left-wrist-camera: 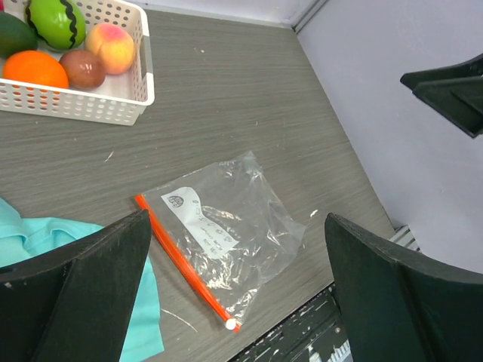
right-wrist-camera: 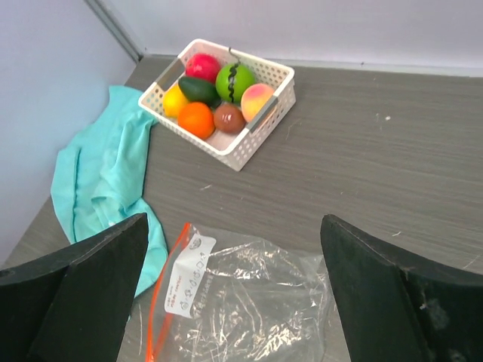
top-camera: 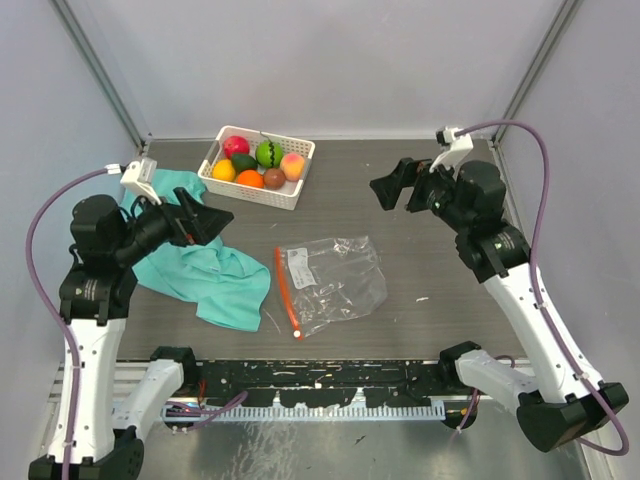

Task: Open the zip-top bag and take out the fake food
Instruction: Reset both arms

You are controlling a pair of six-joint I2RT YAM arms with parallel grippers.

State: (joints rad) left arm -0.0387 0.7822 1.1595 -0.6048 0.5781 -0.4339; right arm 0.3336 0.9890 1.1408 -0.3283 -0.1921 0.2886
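Grey wood-grain counter [top-camera: 450,250], closed in by pale walls [top-camera: 330,60], carries everything. The zip-top bag [top-camera: 335,280] lies flat and crinkled near the middle of it, toward the near edge. Its orange-red zipper strip [top-camera: 286,290] runs along the left side, with a small white label [top-camera: 300,265] just beside that strip; whether the zip is parted cannot be told. The fake food [top-camera: 258,162] sits well apart from the bag, in a white slotted basket [top-camera: 290,196] at the far side: red, striped green, peach, yellow, dark green, orange and brown pieces packed together. A teal cloth [top-camera: 205,275] lies crumpled left of the bag, its edge near the zipper strip. The left tool [top-camera: 210,222] hangs above the cloth, fingers spread wide, grasping nothing. The right tool [top-camera: 392,190] hovers over bare counter at the far right, likewise released and empty-handed
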